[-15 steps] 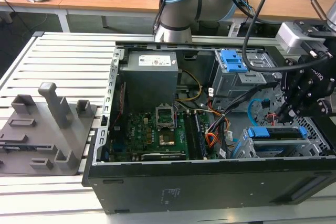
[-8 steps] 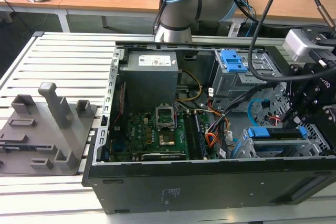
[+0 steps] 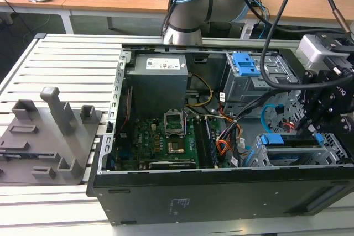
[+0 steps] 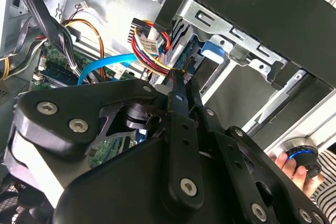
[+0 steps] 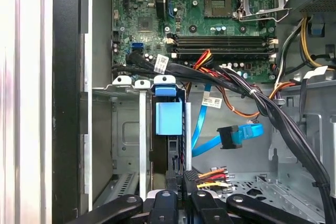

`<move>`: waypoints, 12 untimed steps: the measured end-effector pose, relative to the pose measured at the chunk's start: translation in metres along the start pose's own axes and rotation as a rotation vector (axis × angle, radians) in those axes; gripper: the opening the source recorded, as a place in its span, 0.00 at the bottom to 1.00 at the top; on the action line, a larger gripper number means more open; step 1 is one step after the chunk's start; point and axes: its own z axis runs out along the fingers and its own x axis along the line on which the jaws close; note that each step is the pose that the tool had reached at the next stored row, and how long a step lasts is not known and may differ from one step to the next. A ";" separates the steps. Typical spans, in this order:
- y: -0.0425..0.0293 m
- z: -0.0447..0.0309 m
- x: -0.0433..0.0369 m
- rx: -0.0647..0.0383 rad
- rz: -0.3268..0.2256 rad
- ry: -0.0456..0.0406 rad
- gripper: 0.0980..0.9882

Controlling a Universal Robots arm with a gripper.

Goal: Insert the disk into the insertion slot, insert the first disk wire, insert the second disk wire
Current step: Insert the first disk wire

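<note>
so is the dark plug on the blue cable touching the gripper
Apart. In the first wrist view the dark plug hangs loose, with grey metal showing between it and the gripper.

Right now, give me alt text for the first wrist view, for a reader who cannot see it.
The black pincer is at the dark plug of red and yellow wires, beside the blue-tabbed disk standing in the grey insertion slot of an open computer case. A blue cable lies loose nearby, with the green motherboard beyond.

Bright even light, soft shadows inside computer case (image 3: 166, 197), washed-out slatted table (image 5: 21, 77)
</note>
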 end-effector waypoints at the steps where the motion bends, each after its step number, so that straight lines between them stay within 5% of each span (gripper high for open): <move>1: 0.0000 0.0007 0.0001 0.000 0.000 -0.0005 0.07; 12: -0.0019 0.0123 0.0003 -0.001 0.000 -0.0035 0.08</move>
